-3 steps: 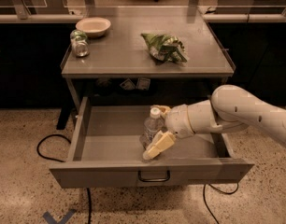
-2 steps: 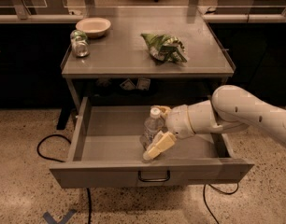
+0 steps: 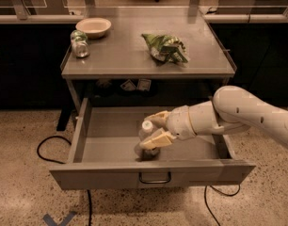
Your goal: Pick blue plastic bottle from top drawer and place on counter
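A: Where's the small clear plastic bottle (image 3: 145,131)?
B: Lower centre, in the wide grey metal drawer (image 3: 111,173), gripper (image 3: 156,129) jaws closing round it. You lift straight up, clearing the front wall.

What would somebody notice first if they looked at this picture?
The big white robot arm reaching from the right into the open drawer catches the eye first. Its gripper has its fingers closing around a small bottle near the drawer's front. Next comes the crinkly green bag on the table above, with a bowl and a can at the far left corner.
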Available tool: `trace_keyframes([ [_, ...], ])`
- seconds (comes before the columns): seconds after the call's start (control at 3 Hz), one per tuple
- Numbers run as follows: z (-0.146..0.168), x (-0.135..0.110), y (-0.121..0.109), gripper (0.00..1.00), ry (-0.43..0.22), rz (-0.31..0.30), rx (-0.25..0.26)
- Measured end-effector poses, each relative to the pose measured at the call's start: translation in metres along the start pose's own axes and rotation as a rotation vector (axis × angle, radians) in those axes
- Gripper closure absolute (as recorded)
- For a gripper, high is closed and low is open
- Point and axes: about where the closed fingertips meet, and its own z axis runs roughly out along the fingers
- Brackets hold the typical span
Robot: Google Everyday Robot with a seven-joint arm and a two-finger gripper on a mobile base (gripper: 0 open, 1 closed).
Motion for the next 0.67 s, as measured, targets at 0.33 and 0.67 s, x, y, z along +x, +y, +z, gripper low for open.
trace_keyframes([
  [0.33,0.0000,0.0000,0.0000,0.65,0.000,0.000,0.000],
  [0.67,0.0000,-0.0002,0.0001,0.88,0.000,0.000,0.000],
])
